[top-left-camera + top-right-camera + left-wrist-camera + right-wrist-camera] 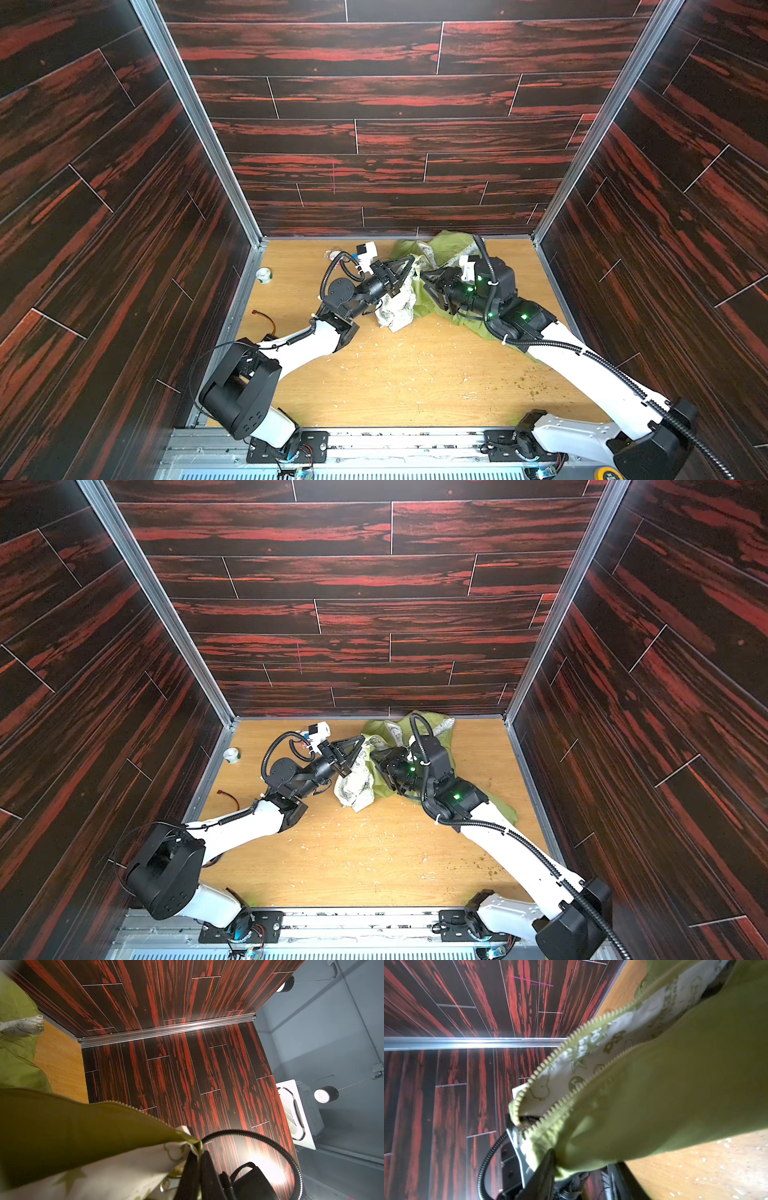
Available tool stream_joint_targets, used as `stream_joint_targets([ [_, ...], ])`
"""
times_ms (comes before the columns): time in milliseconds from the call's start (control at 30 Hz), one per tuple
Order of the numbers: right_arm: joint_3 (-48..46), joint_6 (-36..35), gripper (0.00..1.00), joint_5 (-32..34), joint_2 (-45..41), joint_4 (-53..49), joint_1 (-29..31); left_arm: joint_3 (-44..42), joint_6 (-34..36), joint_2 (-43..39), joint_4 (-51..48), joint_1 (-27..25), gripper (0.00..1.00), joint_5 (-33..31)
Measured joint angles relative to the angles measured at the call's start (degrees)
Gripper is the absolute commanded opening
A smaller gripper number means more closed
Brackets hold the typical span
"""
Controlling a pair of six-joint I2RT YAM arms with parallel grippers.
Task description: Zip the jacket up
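Right wrist view: jacket [675, 1084] is unzipped, tooth rows [572, 1036] apart, and it lies bunched at the table's [415, 374] far edge. Left gripper [200, 1155] clamps the hem. Right gripper [583, 1159] has jaws parted, cloth loose between. Step looks like aligning zipper ends. Next likely needs a fresh right grasp, then joining the ends.

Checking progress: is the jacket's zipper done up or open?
Open. In the right wrist view the zipper shows two tooth rows running apart, pale lining between them.
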Motion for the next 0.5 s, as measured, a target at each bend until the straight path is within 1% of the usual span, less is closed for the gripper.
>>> stream_joint_targets([
  [167, -1.6, 1.44, 0.89, 0.09, -2.86, -0.55, 0.02, -0.33, -0.04, 0.02, 0.48, 0.0, 0.0, -0.39],
  [200, -1.62, 1.31, 0.98, 0.28, -3.39, -0.74, 0.02, -0.33, -0.04, 0.02, 0.5, 0.0, 0.0, -0.42],
  [267, -1.7, 1.22, 0.99, 0.59, -4.26, -0.92, 0.02, -0.33, -0.04, 0.02, 0.68, 0.0, 0.0, -0.48],
  [300, -1.7, 1.09, 0.98, 0.74, -4.63, -1.05, 0.02, -0.33, -0.04, 0.04, 0.76, 0.0, 0.0, -0.52],
  [333, -1.7, 0.83, 0.93, 0.81, -4.85, -1.11, 0.02, -0.33, -0.04, 0.04, 0.79, 0.0, 0.0, -0.55],
  [367, -1.7, 0.5, 0.83, 0.87, -5.03, -1.14, 0.02, -0.33, -0.04, 0.07, 0.79, 0.0, 0.0, -0.55],
  [433, -1.73, 0.07, 0.57, 0.7, -5.03, -0.81, 0.02, -0.33, -0.02, 0.09, 0.79, 0.0, 0.0, -0.55],
  [467, -2.05, 0.35, 0.52, 0.52, -5.03, 0.02, 0.02, -0.33, 0.0, 0.13, 0.81, -0.02, 0.0, -0.57],
  [500, -2.4, 0.59, 0.51, 0.37, -5.03, 0.85, 0.02, -0.33, 0.0, 0.17, 0.83, -0.02, 0.0, -0.57],
])
